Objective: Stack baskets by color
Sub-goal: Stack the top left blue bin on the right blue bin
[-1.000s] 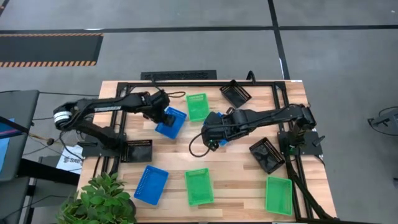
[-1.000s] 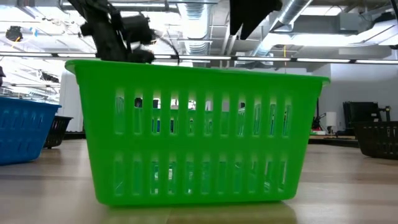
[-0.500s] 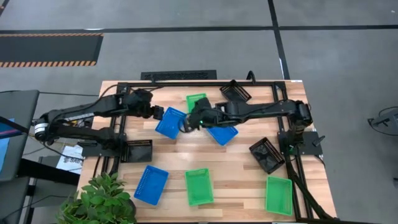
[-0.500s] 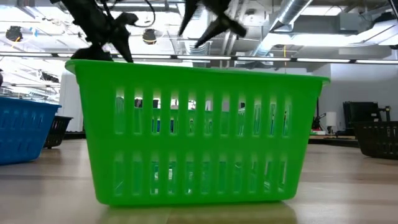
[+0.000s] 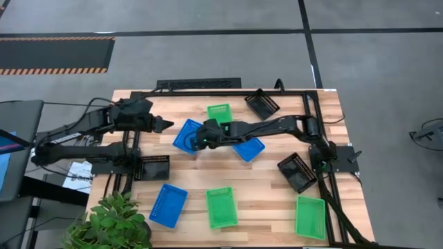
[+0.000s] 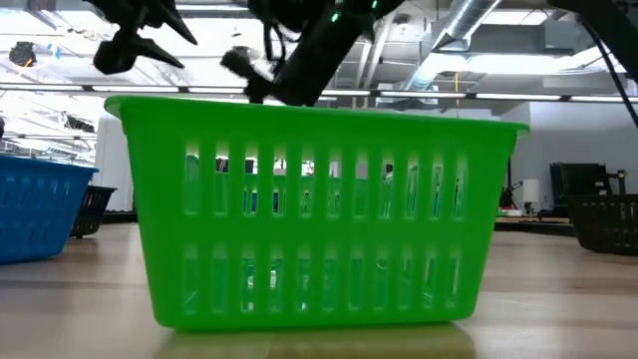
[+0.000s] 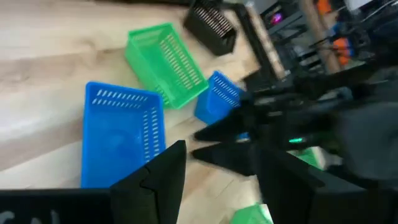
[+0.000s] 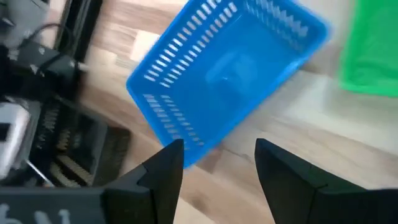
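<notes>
A blue basket [image 5: 187,134] rests flat on the table left of centre, open side up. My right gripper [image 5: 199,140] hangs open just over its right-hand rim; in the right wrist view the blue basket [image 8: 227,71] lies just beyond the open fingers. My left gripper [image 5: 167,125] is open and holds nothing, just left of that basket and above the table. A second blue basket [image 5: 248,148] lies under my right arm, next to a green basket [image 5: 220,113].
Black baskets sit at the far right [image 5: 262,104] and at the right edge [image 5: 297,172]. Along the near edge lie a blue basket [image 5: 168,205] and two green ones [image 5: 221,207] [image 5: 310,216]. A potted plant [image 5: 111,221] stands at the near left corner.
My left gripper has drawn back from the blue basket toward the table's left edge and risen. My right gripper has swung from the table's middle toward the left, come down and rolled, ending over that blue basket. The second blue basket now shows where the right gripper had been.
</notes>
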Available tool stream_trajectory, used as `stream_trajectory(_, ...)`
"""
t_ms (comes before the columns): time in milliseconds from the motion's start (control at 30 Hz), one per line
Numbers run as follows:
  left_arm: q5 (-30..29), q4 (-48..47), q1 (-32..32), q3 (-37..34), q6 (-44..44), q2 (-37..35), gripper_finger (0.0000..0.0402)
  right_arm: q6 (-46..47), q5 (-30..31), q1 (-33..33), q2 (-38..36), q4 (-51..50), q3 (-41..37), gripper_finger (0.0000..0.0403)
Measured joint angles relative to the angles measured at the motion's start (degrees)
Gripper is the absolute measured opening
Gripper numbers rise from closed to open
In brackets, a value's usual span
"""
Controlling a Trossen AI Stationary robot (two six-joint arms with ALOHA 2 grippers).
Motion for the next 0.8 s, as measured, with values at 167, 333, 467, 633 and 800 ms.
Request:
stream_trajectory(167, 0.0, -0.5, 0.0, 0.0, 0.9, -1.5, 0.0174, 2.8, -0.9, -1.0, 2.7, 2.3, -0.1, 0.0221)
stream_trajectory(333, 0.1, -1.0, 0.0, 0.0, 1.3, -2.1, 0.0174, 5.0, -2.3, -2.1, 5.0, 3.6, -0.1, 0.0221)
stream_trajectory(467, 0.1, -1.1, 0.0, 0.0, 2.3, -2.4, 0.0174, 6.9, -2.3, -2.6, 6.1, 4.5, -0.1, 0.0221)
stream_trajectory(633, 0.1, -1.1, 0.0, 0.0, 2.9, -2.4, 0.0174, 8.1, -3.5, -3.2, 7.6, 4.2, -0.2, 0.0202)
stream_trajectory(800, 0.2, -1.1, 0.0, 0.0, 3.9, -2.4, 0.0174, 8.1, -7.0, -3.1, 8.5, 4.4, -0.2, 0.0129)
